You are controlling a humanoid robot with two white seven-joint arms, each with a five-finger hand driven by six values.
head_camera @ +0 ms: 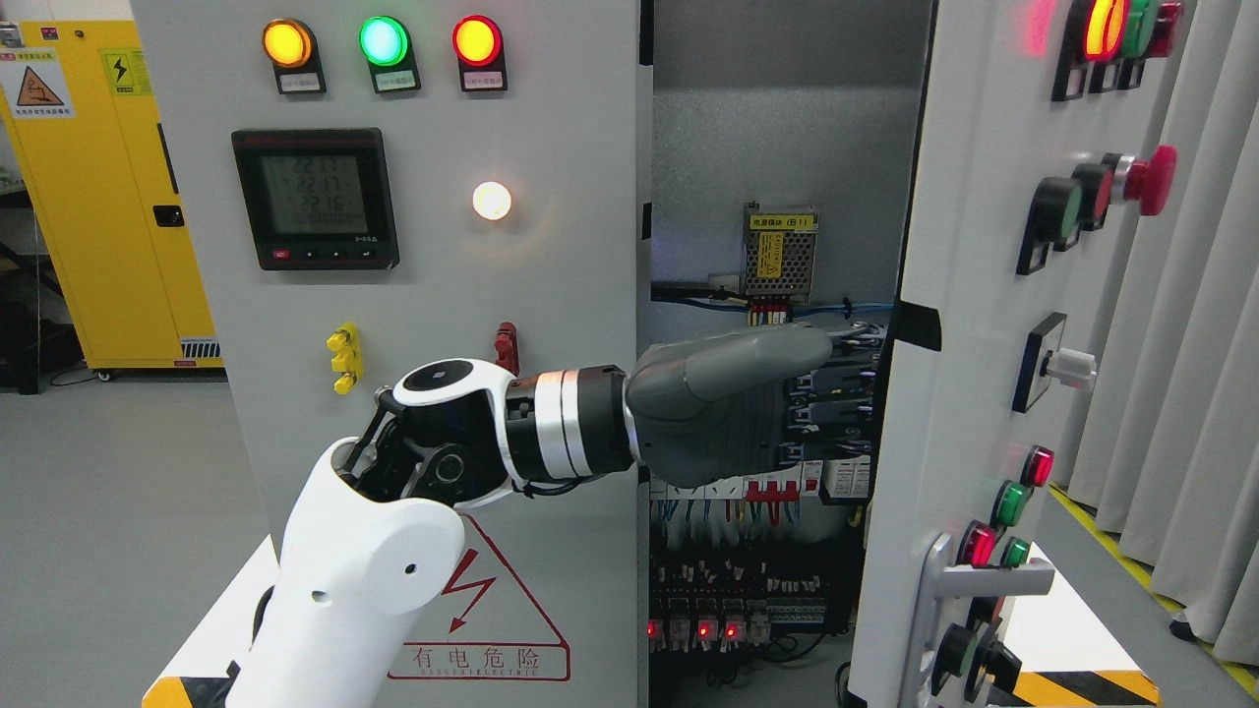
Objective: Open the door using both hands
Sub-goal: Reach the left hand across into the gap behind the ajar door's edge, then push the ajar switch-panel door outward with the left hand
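While the right door [944, 413] of the grey electrical cabinet [787, 128] stands swung open toward the camera, the left hand [733, 408] reaches across from the lower left into the gap, its grey fingers [787, 349] extended toward the door's inner edge. Whether they actually grip that edge cannot be told. No right hand shows.

Left door [433, 295] closed. Readable on it: red triangle warning sign [492, 610] with lightning bolt, "有电危险". Black digital meter [315, 197] shows three rows of digits, too blurred to read. Above it, orange, green and red indicator lamps [384, 41] with small labels, unreadable. A white lamp [492, 201] is lit right of the meter.

Inside the cabinet: a mesh power supply [780, 254] with yellow label, text too small to read; below it rows of breakers and relays [767, 551], blue wiring, small red LEDs.

Open door carries green and red buttons [1023, 492], a red mushroom button [1146, 180] and a handle [944, 590].

Yellow storage cabinet [98, 197] at far left.
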